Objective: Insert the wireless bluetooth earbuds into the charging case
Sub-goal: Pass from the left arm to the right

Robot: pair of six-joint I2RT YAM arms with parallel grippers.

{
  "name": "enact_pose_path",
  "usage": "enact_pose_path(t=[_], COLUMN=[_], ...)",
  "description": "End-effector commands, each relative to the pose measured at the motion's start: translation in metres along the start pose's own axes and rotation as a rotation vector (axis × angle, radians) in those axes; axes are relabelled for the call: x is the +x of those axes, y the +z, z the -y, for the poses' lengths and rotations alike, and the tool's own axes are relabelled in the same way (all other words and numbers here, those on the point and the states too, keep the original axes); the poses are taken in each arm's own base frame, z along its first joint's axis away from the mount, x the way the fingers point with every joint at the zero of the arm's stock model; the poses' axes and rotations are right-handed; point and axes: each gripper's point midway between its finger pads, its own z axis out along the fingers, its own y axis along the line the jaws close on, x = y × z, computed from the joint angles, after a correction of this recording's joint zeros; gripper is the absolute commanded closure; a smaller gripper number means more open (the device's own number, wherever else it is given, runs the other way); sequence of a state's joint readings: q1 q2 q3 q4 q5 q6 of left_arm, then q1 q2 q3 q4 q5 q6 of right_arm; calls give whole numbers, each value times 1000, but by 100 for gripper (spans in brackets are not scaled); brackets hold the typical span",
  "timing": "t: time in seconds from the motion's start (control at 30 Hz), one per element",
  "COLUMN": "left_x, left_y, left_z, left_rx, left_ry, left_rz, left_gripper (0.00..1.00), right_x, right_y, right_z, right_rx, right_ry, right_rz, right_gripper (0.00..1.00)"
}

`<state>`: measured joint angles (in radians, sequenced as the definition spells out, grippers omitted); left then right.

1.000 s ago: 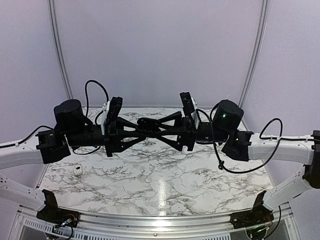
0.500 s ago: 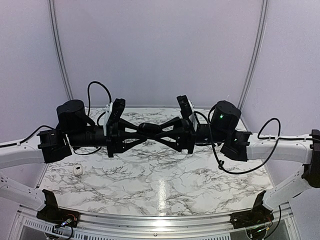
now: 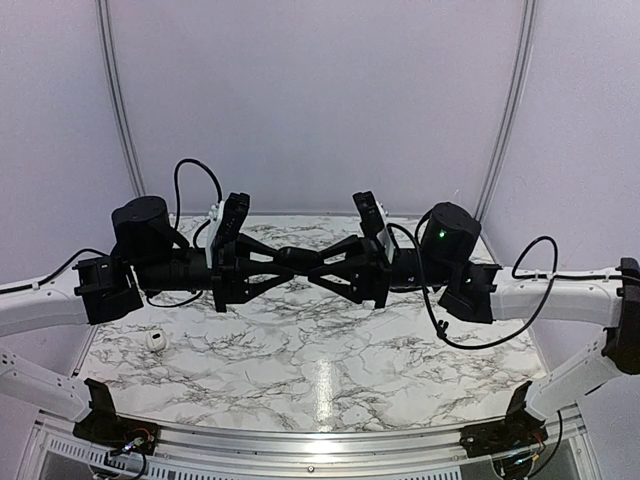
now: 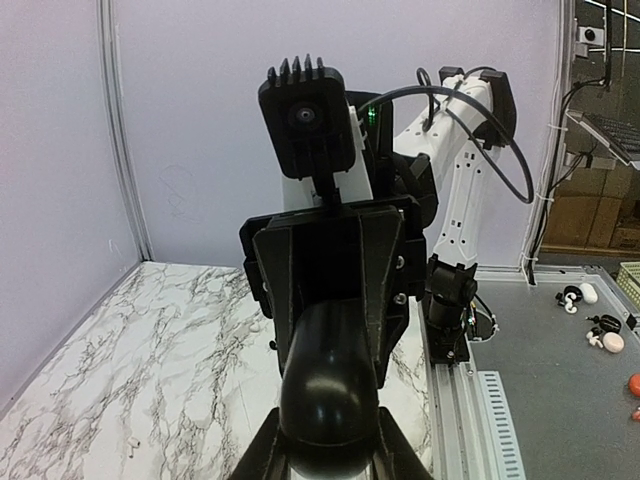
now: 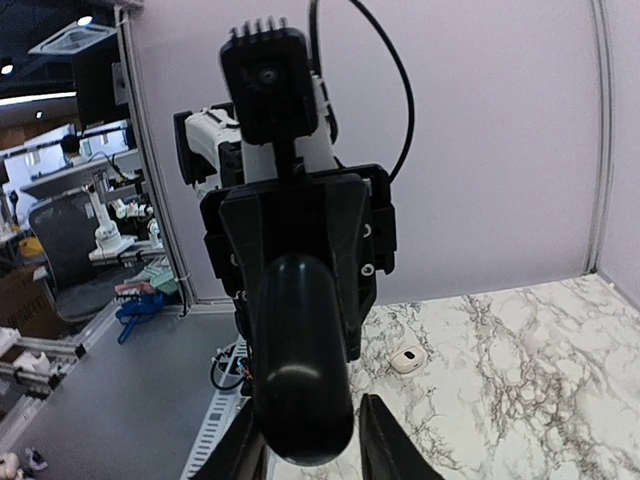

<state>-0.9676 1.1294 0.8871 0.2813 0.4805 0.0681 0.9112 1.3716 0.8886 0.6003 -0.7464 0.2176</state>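
The white charging case (image 3: 155,340) lies on the marble table (image 3: 330,350) at the left, also seen in the right wrist view as the charging case (image 5: 407,358). Both arms are raised above the table's middle, nose to nose. Between them hangs a glossy black rounded object (image 3: 298,257), longer than the case. Whether it is one of the earbuds I cannot tell. My left gripper (image 4: 328,455) is shut on one end of the black object (image 4: 330,390). My right gripper (image 5: 305,440) has its fingers against the sides of the other end (image 5: 298,370).
Marble table with a metal rail (image 3: 300,445) along the near edge and grey walls behind and at the sides. Beyond the right end lies a grey bench with small loose items (image 4: 595,325). Cables loop off both wrists.
The right gripper's fingers have narrowed onto the black object. Both wrists have barely moved. The case has not moved.
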Motion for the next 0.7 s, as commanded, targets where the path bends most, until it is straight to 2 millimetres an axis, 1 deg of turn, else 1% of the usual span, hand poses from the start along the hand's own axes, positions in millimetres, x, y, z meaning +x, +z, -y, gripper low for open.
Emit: enact_pose_path(t=[0.0,0.07,0.2,0.3,0.4,0.57,0.67], left_x=[-17,-18,-19,-21,-23,-27,-28], left_y=[1,2,4,6,7,7,7], left_z=[3,3,3,3,3,3,3], left_rx=[20,21,30,35,38,43,41], left_ry=[7,-3,-21,-33,-49,-66,-66], left_rz=[34,35,39,51,68,89,97], left_gripper=[89,86,70,65,63,62,66], right_x=[-8,-9,-12,-15,-17,-17,-18], right_y=[0,0,-3,-4,-4,-5,-6], right_z=[0,-2,-4,-6,-6,-7,-7], right_rx=[-9,-13,-14,-16,-21,-21,-19], right_ry=[-15,-23,-33,-37,-36,-39,-41], right_rz=[23,27,47,69,82,88,95], right_gripper=[74,78,86,89,90,90,91])
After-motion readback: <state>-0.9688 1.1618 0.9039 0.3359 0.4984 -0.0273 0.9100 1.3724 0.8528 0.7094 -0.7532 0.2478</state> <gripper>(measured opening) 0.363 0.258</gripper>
